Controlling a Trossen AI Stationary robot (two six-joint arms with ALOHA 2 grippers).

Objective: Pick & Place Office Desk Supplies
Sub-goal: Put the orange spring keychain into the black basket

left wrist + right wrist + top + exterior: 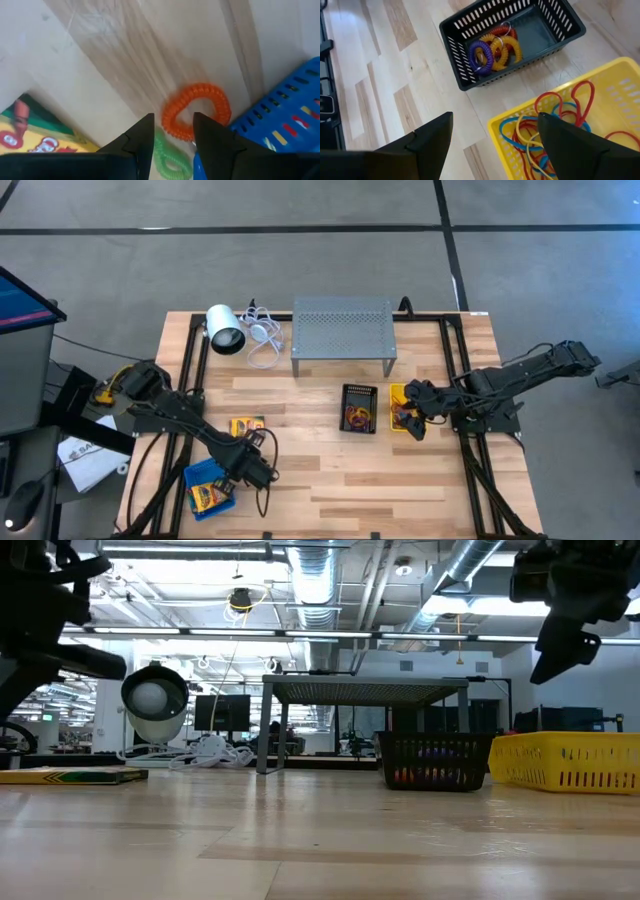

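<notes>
The left end effector (pixel 172 137) hangs low over the counter (pixel 320 470) with its fingers narrowly parted and empty, straddling an orange coil band (pixel 196 111) that lies against the blue bin (pixel 280 125); a green coil (pixel 170 157) and a crayon box (pixel 35 132) lie close alongside. The right end effector (pixel 492 135), spread wide and empty, hovers above the yellow bin (pixel 505 125) of rubber bands (pixel 555 120), with the black bin (pixel 460 55) of coils just beside it and bare counter between.

overhead and table-level views, two close wrist views, black bin (pixel 359 408) shared
</notes>
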